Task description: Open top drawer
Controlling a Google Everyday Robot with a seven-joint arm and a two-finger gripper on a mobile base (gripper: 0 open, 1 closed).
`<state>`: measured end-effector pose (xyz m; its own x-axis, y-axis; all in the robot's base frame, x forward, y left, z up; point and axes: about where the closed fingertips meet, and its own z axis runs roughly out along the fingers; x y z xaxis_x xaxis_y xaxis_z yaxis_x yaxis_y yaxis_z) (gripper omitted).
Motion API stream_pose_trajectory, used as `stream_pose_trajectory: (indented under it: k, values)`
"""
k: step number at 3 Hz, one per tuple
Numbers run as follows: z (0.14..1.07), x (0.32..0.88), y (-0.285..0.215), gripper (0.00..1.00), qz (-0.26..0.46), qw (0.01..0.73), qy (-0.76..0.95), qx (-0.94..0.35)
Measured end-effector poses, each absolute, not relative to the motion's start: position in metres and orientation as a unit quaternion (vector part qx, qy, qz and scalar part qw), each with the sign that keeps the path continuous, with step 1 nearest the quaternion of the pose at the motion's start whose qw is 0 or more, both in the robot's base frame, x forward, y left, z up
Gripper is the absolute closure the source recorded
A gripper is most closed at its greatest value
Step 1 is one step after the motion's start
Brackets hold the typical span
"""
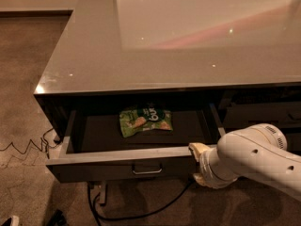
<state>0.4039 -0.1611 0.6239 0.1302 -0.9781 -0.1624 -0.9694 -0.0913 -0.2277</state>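
Note:
The top drawer (117,166) stands pulled out from under the glossy grey counter (141,51). Its dark front carries a small metal pull (146,169) at the centre. A green snack bag (145,121) lies on the drawer's dark floor. My gripper (196,164) is at the right end of the drawer front, on the white arm (256,161) that reaches in from the right. The arm covers the drawer's right corner.
Another dark drawer front (263,114) sits to the right under the counter. Black cables (136,213) trail on the carpet below the drawer, and a thin wire (23,147) lies to the left. Brown carpet (23,79) surrounds the unit.

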Motion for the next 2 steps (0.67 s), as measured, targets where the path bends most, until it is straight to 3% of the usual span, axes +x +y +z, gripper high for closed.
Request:
stream_pose_trajectory:
  k: [1,2]
  values:
    - [0.6296,0.4039,-0.1610,1.00,-0.015,0.140,0.659,-0.739]
    - [0.6350,0.4039,-0.1609,0.82,-0.015,0.140,0.659,-0.739]
